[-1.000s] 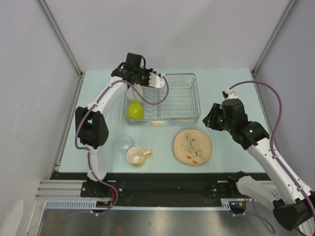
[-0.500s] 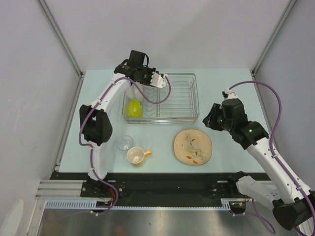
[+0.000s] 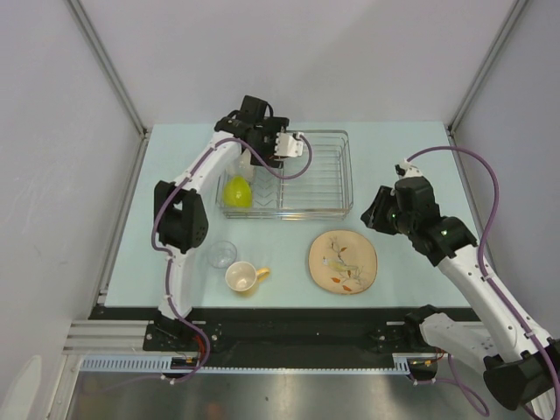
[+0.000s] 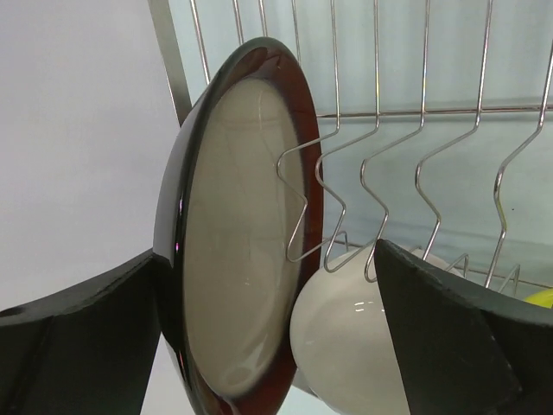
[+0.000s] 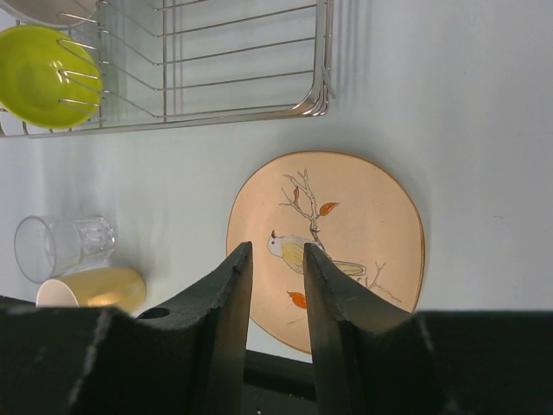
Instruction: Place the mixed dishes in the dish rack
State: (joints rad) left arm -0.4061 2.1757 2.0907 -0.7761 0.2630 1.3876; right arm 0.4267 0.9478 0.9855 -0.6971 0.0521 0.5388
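The dark-red-rimmed beige plate stands on edge among the wires of the dish rack, with the white bowl leaning beside it. My left gripper is open, its jaws wide on either side of that plate. The lime-green bowl rests at the rack's near left corner. My right gripper hovers above the cream floral plate, jaws slightly apart with nothing between them. The clear glass and the tan-yellow mug stand on the table, left of the floral plate.
The right half of the rack shows only bare wires. Grey walls close the table in on the left, back and right. The left arm reaches over the rack's left end.
My left gripper has opened off the dark-red-rimmed plate, which now stands in the rack, and has shifted slightly right. The right arm has barely moved.
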